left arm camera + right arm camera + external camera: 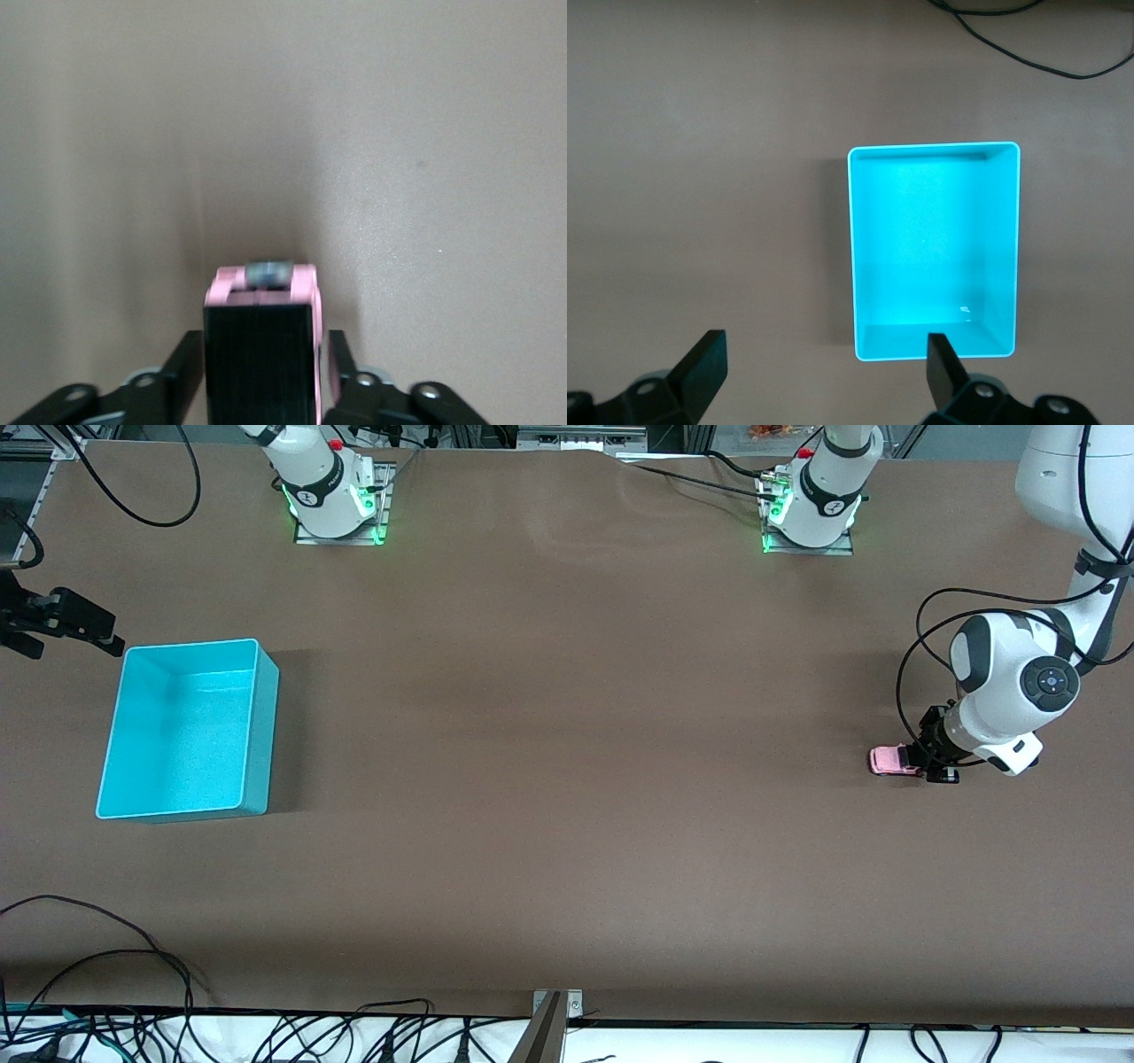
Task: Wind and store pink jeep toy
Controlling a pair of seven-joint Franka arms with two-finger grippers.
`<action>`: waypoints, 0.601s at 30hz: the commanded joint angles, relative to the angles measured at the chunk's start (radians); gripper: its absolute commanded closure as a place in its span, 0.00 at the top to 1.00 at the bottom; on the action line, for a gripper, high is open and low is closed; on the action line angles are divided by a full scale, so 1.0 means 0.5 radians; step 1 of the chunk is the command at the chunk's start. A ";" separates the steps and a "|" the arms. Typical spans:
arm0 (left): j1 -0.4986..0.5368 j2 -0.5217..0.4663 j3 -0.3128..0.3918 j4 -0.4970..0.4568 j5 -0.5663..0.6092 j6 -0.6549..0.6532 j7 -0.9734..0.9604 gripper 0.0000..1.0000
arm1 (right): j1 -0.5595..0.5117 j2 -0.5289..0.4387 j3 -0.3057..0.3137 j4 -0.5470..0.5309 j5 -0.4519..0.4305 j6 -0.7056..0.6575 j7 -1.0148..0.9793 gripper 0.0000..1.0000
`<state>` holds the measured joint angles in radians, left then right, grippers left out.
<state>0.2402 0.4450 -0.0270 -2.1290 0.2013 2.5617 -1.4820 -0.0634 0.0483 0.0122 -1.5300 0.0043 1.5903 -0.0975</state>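
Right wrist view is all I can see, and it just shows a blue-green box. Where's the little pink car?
Observer: The pink jeep toy stands on the table toward the left arm's end. Your turquoise bin is toward the right arm's end.
Operator: Is somebody holding it?
Observer: The left gripper is down at the jeep's black rear, with a finger on each side of it. The jaws look slightly open, with a sliver of gap on one side.
Operator: Is my hand close to it?
Observer: No. The right gripper hangs in the air by the bin's corner, and most of the table lies between it and the jeep.
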 commanded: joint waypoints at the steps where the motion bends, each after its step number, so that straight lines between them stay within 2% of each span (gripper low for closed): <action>1: 0.047 -0.018 -0.010 0.171 0.067 -0.244 0.065 1.00 | -0.014 0.011 0.003 0.044 0.031 -0.030 -0.026 1.00; 5: 0.044 -0.098 -0.023 0.272 0.064 -0.545 0.068 1.00 | -0.014 0.011 0.003 0.044 0.031 -0.033 -0.026 1.00; 10: 0.032 -0.190 -0.062 0.352 0.045 -0.766 0.132 1.00 | -0.014 0.011 0.003 0.044 0.031 -0.033 -0.029 1.00; 17: 0.023 -0.292 -0.105 0.509 0.042 -0.987 0.380 1.00 | -0.011 0.011 0.006 0.044 0.031 -0.033 -0.023 1.00; 18: 0.032 -0.331 -0.145 0.591 0.042 -1.082 0.542 1.00 | -0.011 0.011 0.006 0.044 0.031 -0.033 -0.026 1.00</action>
<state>0.2491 0.3185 -0.0714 -1.8950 0.2014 2.1068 -1.3475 -0.0634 0.0483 0.0125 -1.5300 0.0043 1.5903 -0.0975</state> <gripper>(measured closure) 0.000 0.000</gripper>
